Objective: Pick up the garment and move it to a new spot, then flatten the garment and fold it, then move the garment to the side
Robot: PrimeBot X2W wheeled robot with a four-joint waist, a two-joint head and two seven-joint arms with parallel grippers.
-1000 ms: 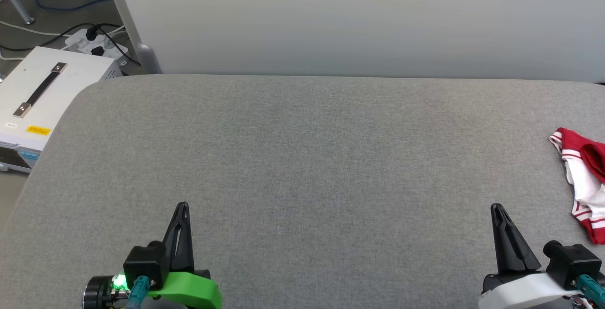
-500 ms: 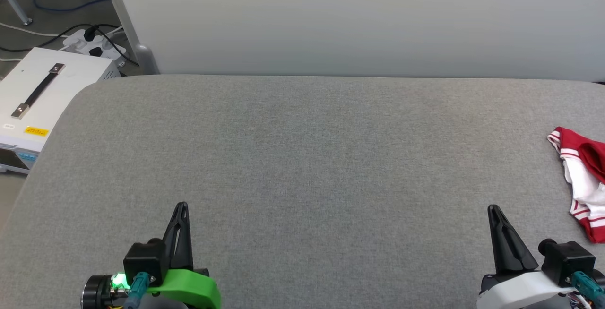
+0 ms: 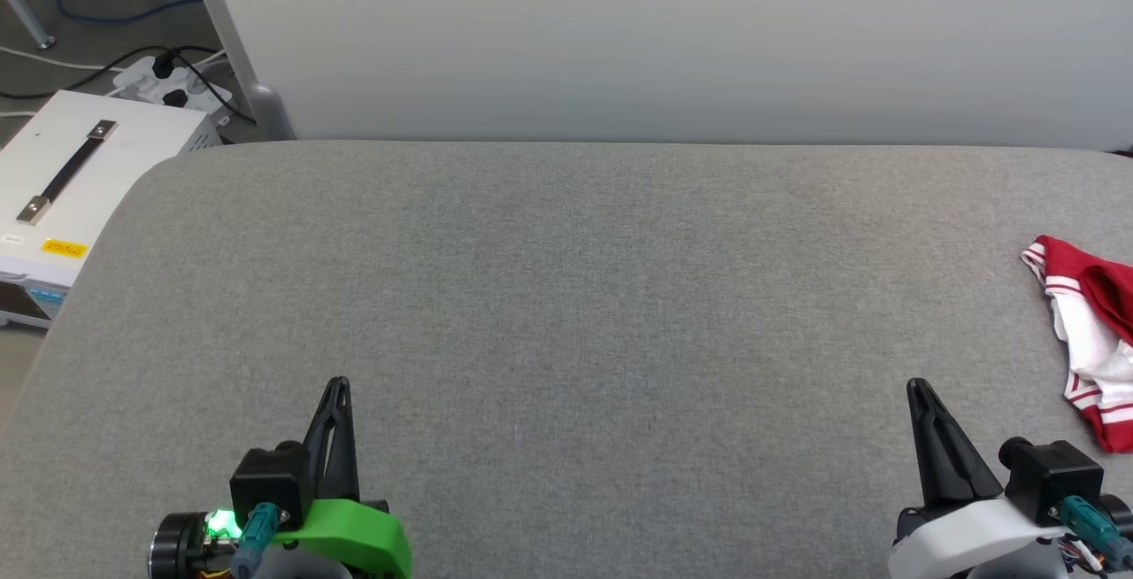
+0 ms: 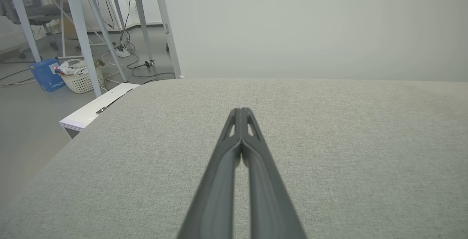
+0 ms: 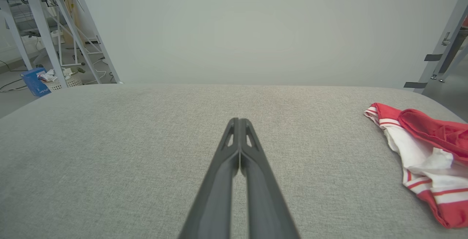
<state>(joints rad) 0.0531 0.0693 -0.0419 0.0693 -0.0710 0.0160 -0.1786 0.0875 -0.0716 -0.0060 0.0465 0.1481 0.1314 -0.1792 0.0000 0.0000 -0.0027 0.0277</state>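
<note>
Garment [image 3: 1087,340] lies crumpled at three o'clock on the table [image 3: 566,296], perhaps partly past the edge. Our left claw [image 3: 339,384] and right claw [image 3: 915,386] are closed and empty; a shallow pinch could drag it off.

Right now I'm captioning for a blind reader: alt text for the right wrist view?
A crumpled red-and-white shirt lies at the right of a grey table. The shut right pincer points up the middle, apart from it.
</note>
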